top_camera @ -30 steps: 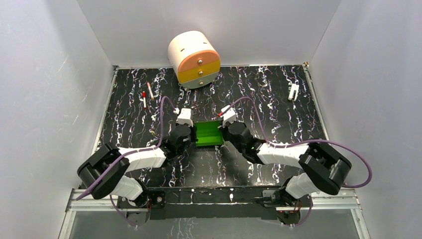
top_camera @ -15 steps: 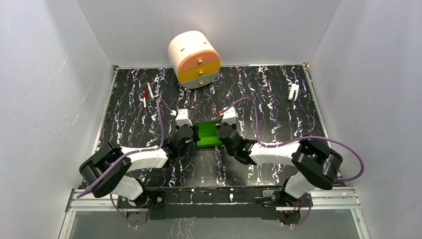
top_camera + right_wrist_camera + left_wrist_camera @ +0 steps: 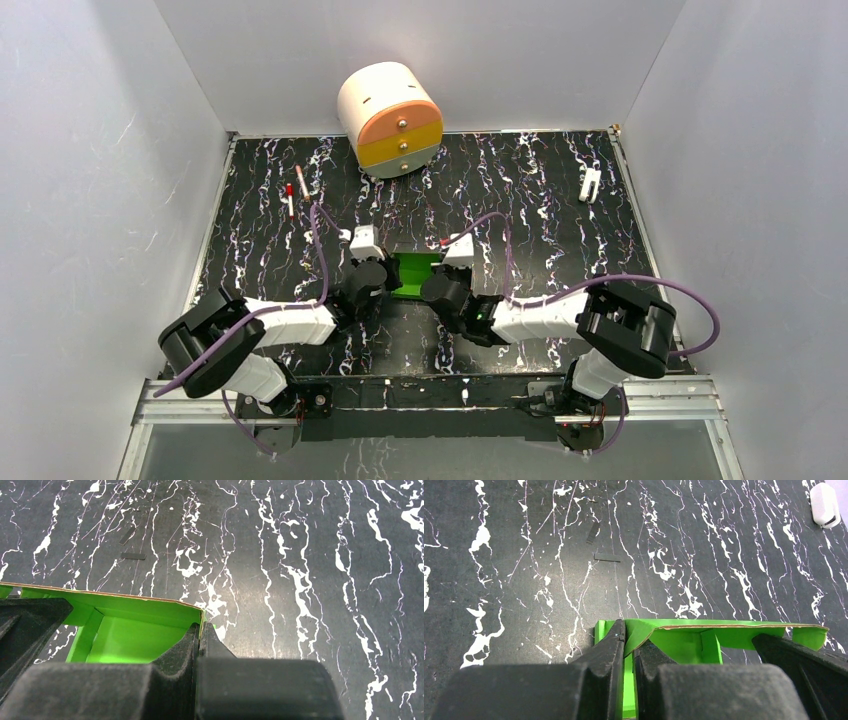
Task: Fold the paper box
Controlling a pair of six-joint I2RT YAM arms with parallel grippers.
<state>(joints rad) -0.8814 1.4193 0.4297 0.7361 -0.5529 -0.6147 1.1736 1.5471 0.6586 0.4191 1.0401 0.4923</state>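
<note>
- Paper box: bright green thin card, partly formed into an open tray. It is held above the worktop at mid-depth, directly between the two arms and well apart from the round drawer unit at the far edge.
- Left pincer: fingers pressed together on a thin card wall at the box's left end, with nothing else in its hold.
- Right pincer: fingers likewise pressed together, on the card at the box's right end corner.
- Governing relation: the box's long axis runs side to side, from one pincer to the other. Each arm holds its own end, so neither is nearer. The box body lies to the right of the left pincer and to the left of the right one.
- Condition: the far long wall stands up, and its top edge looks slightly bowed in the left wrist view. The green floor of the tray is visible in the right wrist view.
- Not determined: the state of the near long wall, which the pincers hide.
- Judgement: the fold is under way but not finished. The next move calls for both ends to work evenly along that axis, since unequal pressure would likely skew or buckle the card.
</note>
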